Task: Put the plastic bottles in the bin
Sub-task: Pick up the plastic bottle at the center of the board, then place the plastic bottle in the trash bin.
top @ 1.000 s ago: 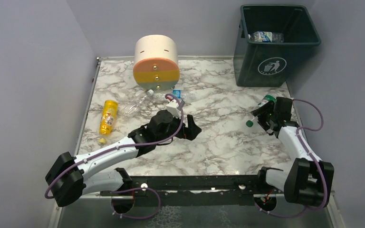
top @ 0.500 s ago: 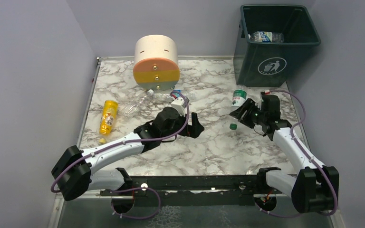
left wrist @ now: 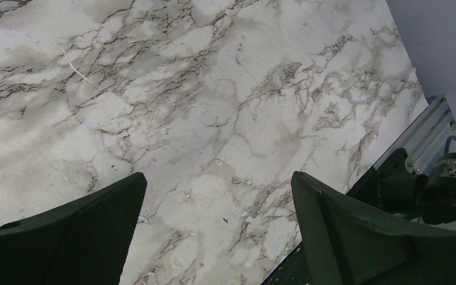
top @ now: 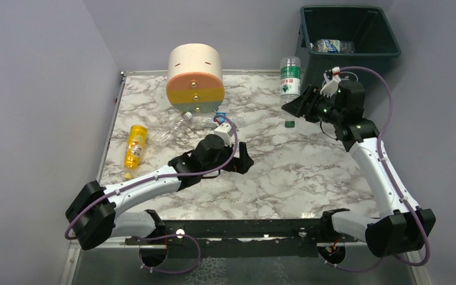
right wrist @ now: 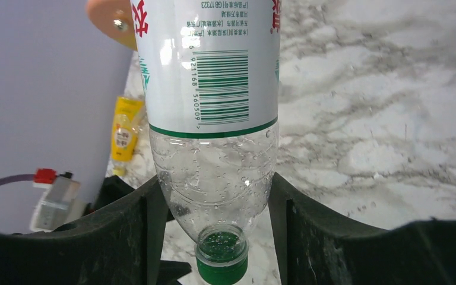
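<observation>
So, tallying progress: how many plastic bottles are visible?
5: green-label bottle in right gripper, blue-label bottle in bin, yellow bottle left, two clear bottles by drawer unit; more possibly hidden.

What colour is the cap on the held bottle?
Green. The cap of the bottle shows best in the right wrist view.

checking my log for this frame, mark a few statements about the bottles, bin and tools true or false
The right tool grips a clear, green-labelled plastic bottle cap down. True.
That bottle is inside the dark teal square plastic bin. False: it is held in the air outside it.
The left tool holds a bottle. False: it is open and empty.
A yellow plastic bottle lies on the marble table. True.
</observation>
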Tool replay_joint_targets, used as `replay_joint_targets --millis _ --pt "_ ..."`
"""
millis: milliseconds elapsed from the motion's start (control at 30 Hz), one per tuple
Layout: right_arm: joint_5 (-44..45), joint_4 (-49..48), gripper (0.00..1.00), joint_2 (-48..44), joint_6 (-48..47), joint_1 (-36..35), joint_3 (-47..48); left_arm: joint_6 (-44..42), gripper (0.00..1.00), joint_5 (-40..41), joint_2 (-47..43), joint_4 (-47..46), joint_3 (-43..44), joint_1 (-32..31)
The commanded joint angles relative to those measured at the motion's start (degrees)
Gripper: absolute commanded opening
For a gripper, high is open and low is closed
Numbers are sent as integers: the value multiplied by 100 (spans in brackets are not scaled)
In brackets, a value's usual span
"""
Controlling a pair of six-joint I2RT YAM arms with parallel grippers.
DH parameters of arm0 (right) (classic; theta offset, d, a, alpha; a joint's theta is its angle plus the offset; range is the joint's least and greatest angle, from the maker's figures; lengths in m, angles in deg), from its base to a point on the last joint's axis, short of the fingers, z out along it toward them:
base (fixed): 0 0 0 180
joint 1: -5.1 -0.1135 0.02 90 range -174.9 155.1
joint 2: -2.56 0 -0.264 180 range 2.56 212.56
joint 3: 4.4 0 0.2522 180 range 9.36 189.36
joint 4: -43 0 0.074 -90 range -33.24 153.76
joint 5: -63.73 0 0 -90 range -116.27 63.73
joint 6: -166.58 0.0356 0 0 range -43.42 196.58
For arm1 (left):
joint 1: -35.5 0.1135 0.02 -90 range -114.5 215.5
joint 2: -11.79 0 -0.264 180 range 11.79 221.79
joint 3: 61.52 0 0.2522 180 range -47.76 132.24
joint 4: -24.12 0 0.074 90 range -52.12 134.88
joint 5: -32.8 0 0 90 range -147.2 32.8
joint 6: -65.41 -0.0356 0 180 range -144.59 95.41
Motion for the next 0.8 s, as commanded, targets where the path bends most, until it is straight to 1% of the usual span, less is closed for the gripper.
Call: replay_joint_targets --millis 0,167,433,600,767 --pt "-358 296 61 206 -187 -49 884 -56 99 138 -195 -3 88 19" --pt "-143 435 61 628 -213 -53 1888 -56 99 150 -296 40 66 15" --pt "-54 527 61 1516 -128 -56 3366 -22 99 230 -653 185 -62 15" --pt "120 652 61 2244 -143 -18 4406 18 99 272 -901 263 -199 20" --pt "215 762 61 2993 -83 173 5462 49 99 287 -1104 346 -275 19"
